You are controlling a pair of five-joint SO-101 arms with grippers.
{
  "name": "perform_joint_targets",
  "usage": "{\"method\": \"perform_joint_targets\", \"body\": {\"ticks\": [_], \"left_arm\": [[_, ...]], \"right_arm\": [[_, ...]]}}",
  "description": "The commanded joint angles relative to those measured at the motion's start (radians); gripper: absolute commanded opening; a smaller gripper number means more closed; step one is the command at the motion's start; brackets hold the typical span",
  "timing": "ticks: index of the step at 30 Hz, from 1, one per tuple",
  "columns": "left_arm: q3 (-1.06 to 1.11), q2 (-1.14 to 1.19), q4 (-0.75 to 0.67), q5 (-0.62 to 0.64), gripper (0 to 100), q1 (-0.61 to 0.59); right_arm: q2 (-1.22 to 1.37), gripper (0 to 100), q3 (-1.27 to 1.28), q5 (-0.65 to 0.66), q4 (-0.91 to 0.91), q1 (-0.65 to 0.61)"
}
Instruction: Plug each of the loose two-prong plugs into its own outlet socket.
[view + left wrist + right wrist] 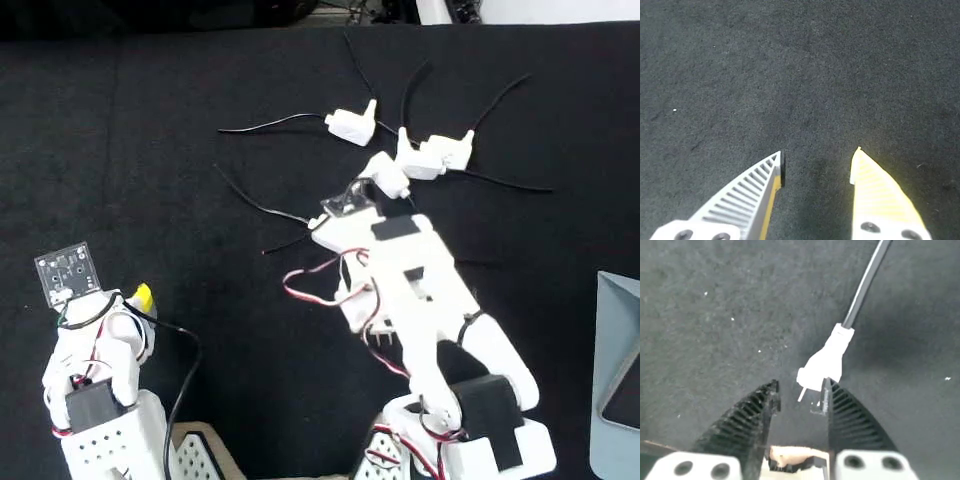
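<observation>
In the right wrist view a white two-prong plug (824, 362) lies on the black cloth, its black cable (866, 280) running away from me. My right gripper (800, 387) is open, its black fingertips either side of the prong end, and the plug body touches one finger (829, 392). The high view shows this gripper (340, 207) at mid-table beside the small plug (319, 221). Just beyond it lie white outlet sockets (350, 126) (386, 175) (437, 155). My left gripper (817, 157) is open over bare cloth, near the table's front left (138, 297).
Thin black cables (262, 205) trail across the cloth left of the right gripper and fan out behind the sockets. A grey-blue tray (612, 380) stands at the right edge. The cloth's far left corner is bare.
</observation>
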Motion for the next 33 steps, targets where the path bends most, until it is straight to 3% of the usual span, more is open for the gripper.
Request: {"method": "perform_joint_targets", "body": {"ticks": [1, 12, 25, 30, 33], "left_arm": [[-0.007, -0.006, -0.021, -0.006, 23, -0.001], [-0.007, -0.006, -0.021, -0.006, 23, -0.005], [-0.007, -0.006, -0.021, -0.006, 23, -0.007], [-0.007, -0.006, -0.021, -0.006, 23, -0.007], [-0.007, -0.006, -0.021, -0.006, 23, -0.005]], "right_arm": [[-0.022, 13.9, 0.082, -0.005, -0.089, -0.009], [-0.021, 13.9, 0.088, 0.049, -0.117, 0.084], [-0.021, 13.2, 0.091, 0.057, -0.123, 0.084], [-0.022, 0.8, 0.090, 0.057, -0.167, 0.086], [-0.025, 1.5, 0.087, 0.057, -0.161, 0.086]]}}
